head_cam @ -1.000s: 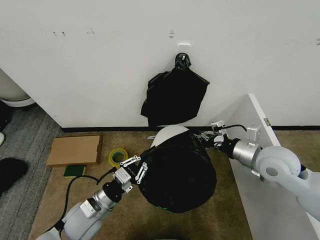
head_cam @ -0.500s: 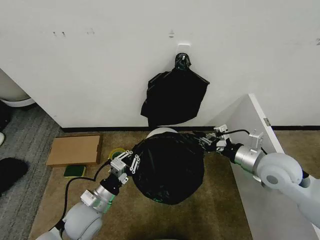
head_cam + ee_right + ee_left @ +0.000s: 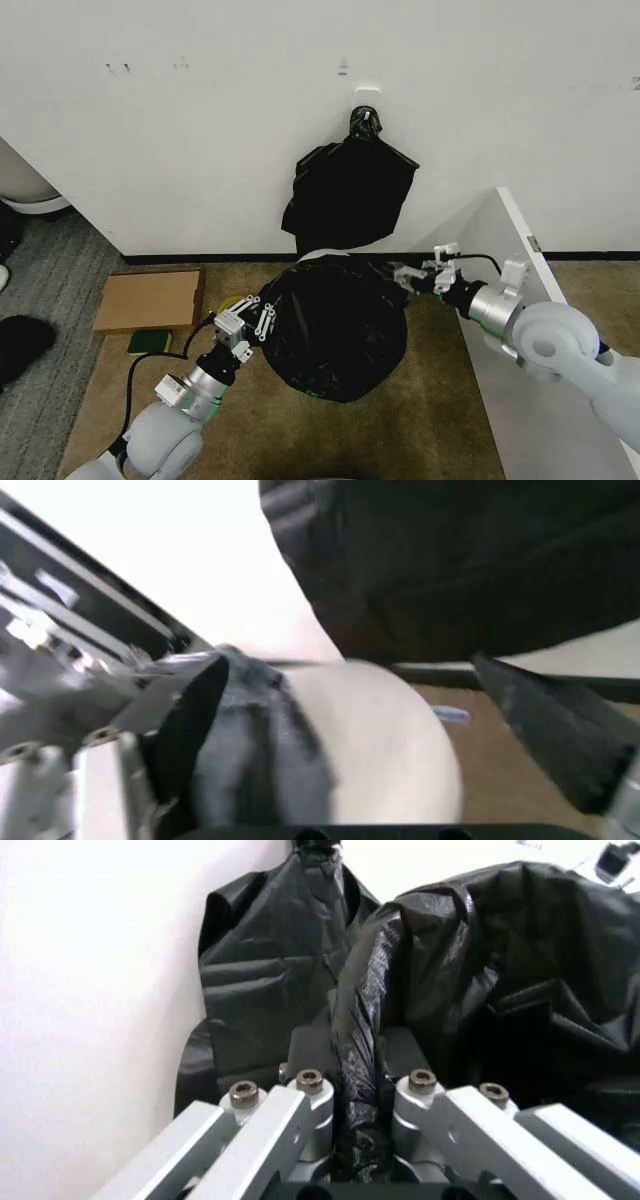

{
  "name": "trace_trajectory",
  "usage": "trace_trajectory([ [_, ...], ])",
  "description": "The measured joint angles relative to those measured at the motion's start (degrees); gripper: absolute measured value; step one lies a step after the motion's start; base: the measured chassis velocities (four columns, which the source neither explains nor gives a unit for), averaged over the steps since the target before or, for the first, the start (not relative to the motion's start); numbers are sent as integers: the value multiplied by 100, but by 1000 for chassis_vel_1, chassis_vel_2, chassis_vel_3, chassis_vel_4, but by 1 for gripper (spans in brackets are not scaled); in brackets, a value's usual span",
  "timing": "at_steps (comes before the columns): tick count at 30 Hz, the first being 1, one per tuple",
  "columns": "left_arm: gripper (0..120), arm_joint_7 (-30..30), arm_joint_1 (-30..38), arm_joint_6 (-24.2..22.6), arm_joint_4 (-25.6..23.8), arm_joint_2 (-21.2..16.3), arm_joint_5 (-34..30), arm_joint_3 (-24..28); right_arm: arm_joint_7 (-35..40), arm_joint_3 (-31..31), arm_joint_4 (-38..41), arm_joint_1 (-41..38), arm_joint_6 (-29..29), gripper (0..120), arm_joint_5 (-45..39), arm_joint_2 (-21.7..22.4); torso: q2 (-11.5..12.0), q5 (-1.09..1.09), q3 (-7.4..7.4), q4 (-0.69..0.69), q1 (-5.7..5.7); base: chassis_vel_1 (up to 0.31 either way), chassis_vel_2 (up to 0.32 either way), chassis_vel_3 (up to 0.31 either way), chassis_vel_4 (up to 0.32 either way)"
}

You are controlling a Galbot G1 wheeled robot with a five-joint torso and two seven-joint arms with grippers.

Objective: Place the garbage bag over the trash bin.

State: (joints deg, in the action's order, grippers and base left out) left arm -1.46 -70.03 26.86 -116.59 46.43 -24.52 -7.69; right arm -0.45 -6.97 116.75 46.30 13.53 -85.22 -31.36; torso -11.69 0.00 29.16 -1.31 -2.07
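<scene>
Since a second ago, we see the garbage bag (image 3: 335, 325) drawn farther across the trash bin (image 3: 318, 257), leaving just a white sliver at the bag's 12 o'clock. Our left gripper (image 3: 250, 322) has slid toward 9 o'clock, jaws clamped on a bag fold (image 3: 358, 1065). Our right gripper (image 3: 420, 274), at the bag's 2 o'clock, opens to let go of the bag edge. The bin stands on the floor below the wall-hung black bundle (image 3: 348, 190), mouth facing up toward us.
</scene>
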Motion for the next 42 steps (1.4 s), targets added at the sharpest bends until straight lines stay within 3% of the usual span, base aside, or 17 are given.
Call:
trace_trajectory([
  [4,4,7,7,2,6,7,41,12,-51,-156,-12,-16,-6,100,-455,1,0,0,0,0,0,0,0,0,0],
  [9,4,-126,-16,-94,25,16,75,-13,46,-319,-4,61,11,100,-381,-5,0,0,0,-1,0,0,0,0,0],
  [14,4,-1172,-54,-1001,-75,183,-108,-78,761,-641,552,362,111,100,651,-98,0,-1,0,-4,0,0,0,0,0],
  [17,4,-1637,-84,-1309,-202,280,-275,-112,1028,-593,980,454,169,100,1159,-160,0,3,0,3,0,0,0,0,0],
  [21,4,-1980,-54,-1564,-381,412,-369,-47,1483,-396,1798,587,444,100,1613,-261,0,0,0,1,0,0,0,0,0],
  [27,4,-2010,87,-1632,-319,640,-20,170,2120,-91,2353,652,1011,81,1637,-354,0,0,0,-2,0,0,0,0,0],
  [33,4,-1981,159,-1636,-220,742,248,370,2794,481,2408,481,1673,59,1450,-570,0,0,0,-1,0,0,0,0,0],
  [37,4,-1971,168,-1648,-135,800,414,540,3319,1106,2355,254,2393,43,1234,-1003,0,0,0,1,0,0,0,0,0],
  [42,4,-1972,141,-1666,-108,937,556,611,3626,1657,2004,72,2520,26,1542,-1475,0,0,0,-2,0,0,0,0,0],
])
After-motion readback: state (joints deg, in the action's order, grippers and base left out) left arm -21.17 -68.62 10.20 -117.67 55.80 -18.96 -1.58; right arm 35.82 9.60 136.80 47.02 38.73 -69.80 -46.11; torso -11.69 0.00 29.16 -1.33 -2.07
